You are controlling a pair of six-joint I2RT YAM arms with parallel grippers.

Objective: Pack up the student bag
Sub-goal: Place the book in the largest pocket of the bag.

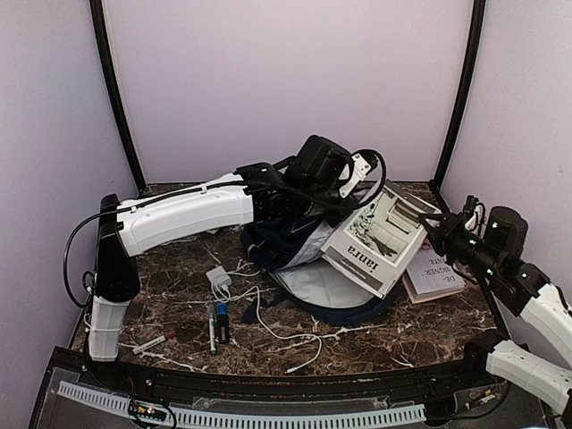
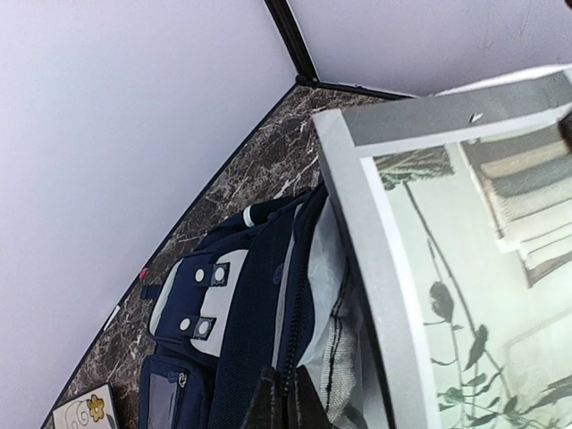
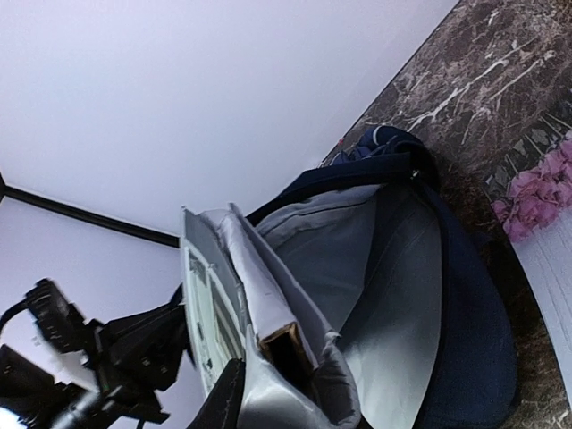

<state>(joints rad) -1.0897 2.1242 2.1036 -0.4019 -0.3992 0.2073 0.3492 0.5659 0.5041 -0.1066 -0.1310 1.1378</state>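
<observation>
Backpack [image 1: 277, 241]: navy with white trim, lying in the middle of the marble table [image 1: 179, 277], toward the back wall. Its mouth is wide open and the pale grey lining shows.
Grey book [image 1: 375, 237]: tilted across the open mouth of the backpack. In the right wrist view one edge is inside, against the lining.
Left gripper [image 2: 286, 395]: reached across to the backpack, with both fingers drawn together and pinching the dark rim by the zip.
Right gripper [image 1: 435, 223]: at the right-hand corner of the grey book and the backpack's edge. Only one finger [image 3: 228, 398] shows, beside the lining, so I cannot tell whether the gripper is apart or closed.
Second book [image 1: 435, 273]: flat on the table just right of the backpack, with pink flowers on its cover.
Charger [image 1: 218, 279]: white, left of the backpack, its cable [image 1: 277, 332] trailing toward the near edge.
Pens [image 1: 215, 326]: side by side near the charger.
Marker [image 1: 154, 342]: apart from the pens, further left.
</observation>
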